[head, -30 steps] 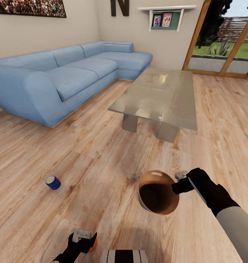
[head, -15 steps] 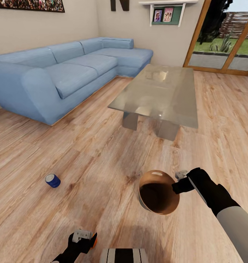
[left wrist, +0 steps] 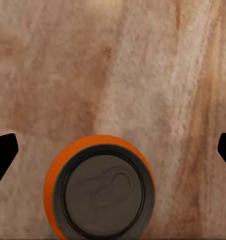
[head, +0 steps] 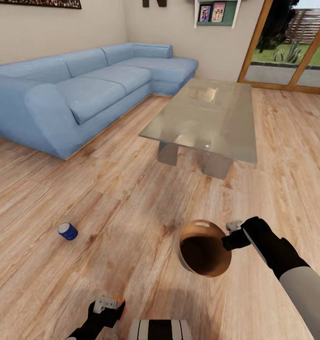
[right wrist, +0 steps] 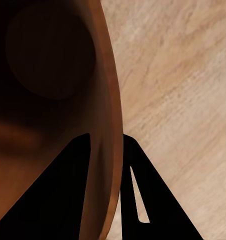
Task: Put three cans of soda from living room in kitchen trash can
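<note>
- The orange can (left wrist: 99, 189) stands upright on the wood floor (head: 131, 198) at the near edge of the scene, long axis vertical, its grey top with the pull tab facing straight up at the left wrist camera.
- The left gripper (head: 108, 307) hangs above it with jaws spread wide: the two dark tips sit at opposite sides of the wrist picture, well clear of the can, so nothing is grasped yet.
- A blue can (head: 67, 231) stands upright on the floor farther off to the left, its long axis vertical and its pale end turned up.
- The tash can (head: 205, 248) is held off the floor at the right, tilted so its copper mouth faces up and toward the robot; the right gripper (head: 231, 234) is clamped on its far-right rim, one jaw inside the wall and one outside.
- Judged step: collecting the first can in the living room. The next move seems to call for lowering the left jaws around the orange can, centring it, then closing.
- Beyond stand the glass tabletop (head: 212, 118) and blue sofa (head: 84, 94).
</note>
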You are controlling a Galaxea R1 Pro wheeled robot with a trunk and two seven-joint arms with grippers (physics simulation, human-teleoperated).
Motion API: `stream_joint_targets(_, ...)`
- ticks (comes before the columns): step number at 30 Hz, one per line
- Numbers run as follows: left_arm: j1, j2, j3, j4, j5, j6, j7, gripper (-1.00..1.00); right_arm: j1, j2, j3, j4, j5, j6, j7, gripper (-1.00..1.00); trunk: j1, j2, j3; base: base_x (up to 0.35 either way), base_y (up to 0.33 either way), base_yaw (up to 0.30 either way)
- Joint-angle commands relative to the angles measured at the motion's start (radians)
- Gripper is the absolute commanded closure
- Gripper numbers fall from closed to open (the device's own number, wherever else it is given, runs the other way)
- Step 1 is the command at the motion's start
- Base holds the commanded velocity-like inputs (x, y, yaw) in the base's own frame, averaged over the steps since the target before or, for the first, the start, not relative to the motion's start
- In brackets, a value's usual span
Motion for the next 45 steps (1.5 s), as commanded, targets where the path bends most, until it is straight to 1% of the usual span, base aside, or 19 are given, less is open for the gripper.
stream_joint_targets(1,0.000,0.000,0.000,0.000,0.000,0.000,0.000,-1.00,-0.001,0.000,0.000,0.000,-0.023,0.004,0.003,1.00,0.000,0.000,-0.004,0.000,0.000,0.000)
stream_joint_targets(7,0.000,0.000,0.000,-0.001,0.000,0.000,0.000,-1.00,0.000,0.000,0.000,0.000,-0.022,0.004,0.003,1.00,0.003,-0.002,-0.027,0.000,0.000,0.000)
stream_joint_targets(13,0.001,0.000,0.000,-0.003,0.001,0.000,0.000,-1.00,0.000,0.001,0.000,0.000,-0.023,0.004,0.003,1.00,0.003,-0.002,-0.027,0.000,0.000,0.000)
stream_joint_targets(19,0.001,0.000,0.000,-0.003,0.003,0.000,-0.001,-1.00,0.002,0.009,-0.001,0.000,-0.024,0.004,0.004,1.00,0.003,-0.002,-0.027,0.000,0.000,0.000)
stream_joint_targets(26,0.002,0.000,0.000,-0.002,0.002,0.000,-0.001,-1.00,0.001,0.011,-0.001,0.000,-0.025,0.004,0.004,1.00,0.003,-0.002,-0.027,0.000,0.000,0.000)
stream_joint_targets(32,0.002,0.000,0.000,-0.003,0.001,0.000,-0.002,-1.00,0.001,0.011,0.000,0.000,-0.024,0.004,0.004,1.00,0.006,-0.003,-0.050,0.000,0.000,0.000)
stream_joint_targets(45,0.002,0.000,-0.001,-0.002,0.001,0.000,-0.002,-1.00,0.002,0.011,0.000,0.000,-0.023,0.004,0.003,1.00,0.006,-0.003,-0.050,0.000,0.000,0.000)
